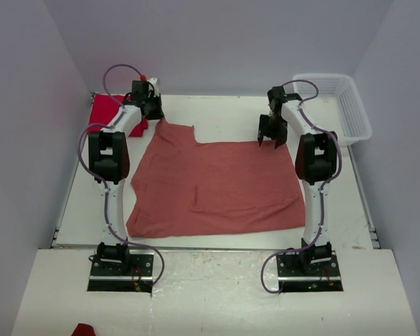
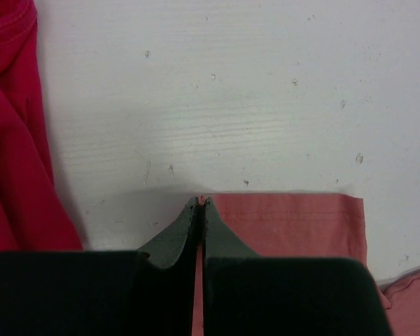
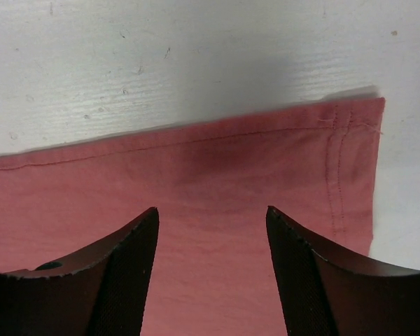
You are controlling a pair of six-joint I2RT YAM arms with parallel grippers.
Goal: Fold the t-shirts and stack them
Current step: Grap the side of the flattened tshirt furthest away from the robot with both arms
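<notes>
The salmon-pink t-shirt (image 1: pixel 217 185) lies spread across the middle of the table. My left gripper (image 1: pixel 152 112) is at its far left corner, shut on that corner. In the left wrist view a thin strip of pink cloth (image 2: pixel 287 224) shows between the closed fingertips of the left gripper (image 2: pixel 201 203). The bright red t-shirt (image 1: pixel 103 108) lies bunched at the back left, just left of that gripper, and its red cloth (image 2: pixel 14 140) fills the left edge of the wrist view. My right gripper (image 1: pixel 271 141) hangs over the pink shirt's far right corner. Its fingers stand open in the right gripper's (image 3: pixel 211 213) own view, over the hemmed pink cloth (image 3: pixel 210 161).
A white mesh basket (image 1: pixel 343 105) stands at the back right corner of the table. A small red thing (image 1: pixel 82 329) lies on the near platform at the bottom left. White walls close in the left, back and right sides.
</notes>
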